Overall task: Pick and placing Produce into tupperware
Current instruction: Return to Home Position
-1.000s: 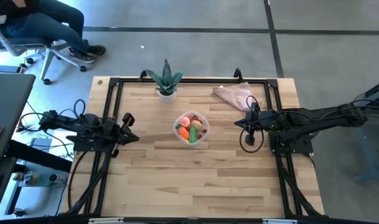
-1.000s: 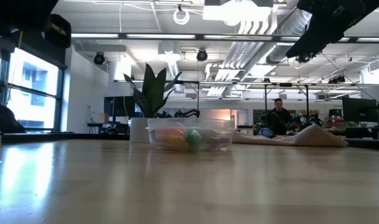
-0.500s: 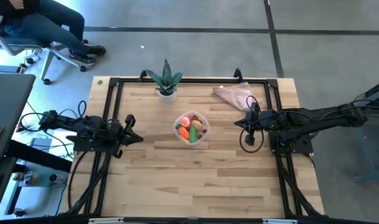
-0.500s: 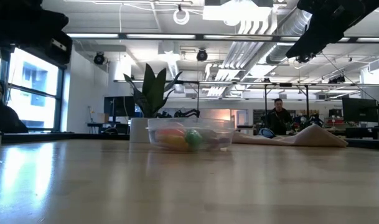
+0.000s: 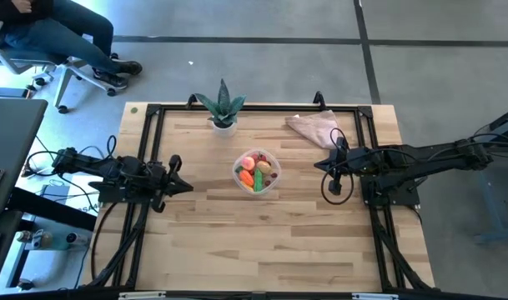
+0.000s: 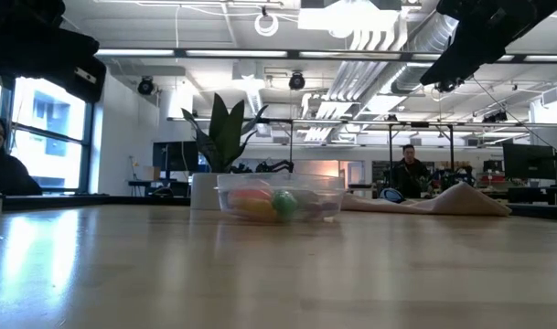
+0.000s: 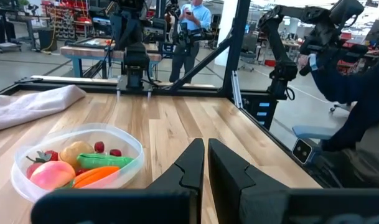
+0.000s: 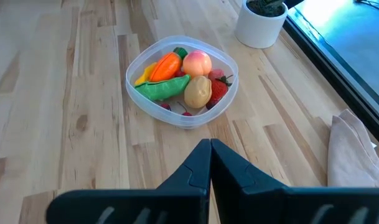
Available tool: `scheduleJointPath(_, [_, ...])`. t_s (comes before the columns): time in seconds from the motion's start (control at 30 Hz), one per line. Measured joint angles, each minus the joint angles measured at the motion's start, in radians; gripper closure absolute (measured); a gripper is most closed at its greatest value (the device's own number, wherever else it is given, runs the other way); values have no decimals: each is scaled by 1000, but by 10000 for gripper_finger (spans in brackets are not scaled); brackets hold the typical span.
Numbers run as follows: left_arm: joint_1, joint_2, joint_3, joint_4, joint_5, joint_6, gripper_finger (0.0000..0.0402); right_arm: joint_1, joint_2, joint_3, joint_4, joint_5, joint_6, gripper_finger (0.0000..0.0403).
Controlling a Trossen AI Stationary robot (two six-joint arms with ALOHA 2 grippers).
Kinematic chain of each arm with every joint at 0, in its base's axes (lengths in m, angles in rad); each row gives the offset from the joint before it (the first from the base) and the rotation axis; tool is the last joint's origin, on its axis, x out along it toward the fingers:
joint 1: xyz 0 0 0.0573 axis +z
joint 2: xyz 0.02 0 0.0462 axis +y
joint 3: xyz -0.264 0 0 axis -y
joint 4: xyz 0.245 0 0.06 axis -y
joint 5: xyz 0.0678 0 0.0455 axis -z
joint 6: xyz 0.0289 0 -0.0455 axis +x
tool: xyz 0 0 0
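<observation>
The tupperware sits mid-desk with the produce heaped inside, and I see no piece outside it. I judge the packing done and homing in hand. My left tool and right tool are both closed and empty, one at each side, well apart from the container. Next I need only park the arms. A plant and cloth lie along the far edge, and a person sits beyond.

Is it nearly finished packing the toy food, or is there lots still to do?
It looks essentially finished. Done: the carrot, cucumber, peach and potato lie in the tupperware, and no piece shows outside it. In hand: nothing; the left end effector and right end effector are shut and empty, at opposite sides of the table, apart from the tupperware. Left: probably only parking them.
</observation>
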Motion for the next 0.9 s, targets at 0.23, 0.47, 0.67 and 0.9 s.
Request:
scheduleJointPath(0.23, [0,0,0,0,0,0,389,0,0,0,19,-2,79,402])
scheduleJointPath(0.47, [0,0,0,0,0,0,389,-1,0,-1,218,-39,77,402])
scheduleJointPath(0.67, [0,0,0,0,0,0,389,-36,-71,96,235,-74,-87,402])
scheduleJointPath(0.9, [0,0,0,1,0,0,389,-72,-346,147,148,-81,-111,402])
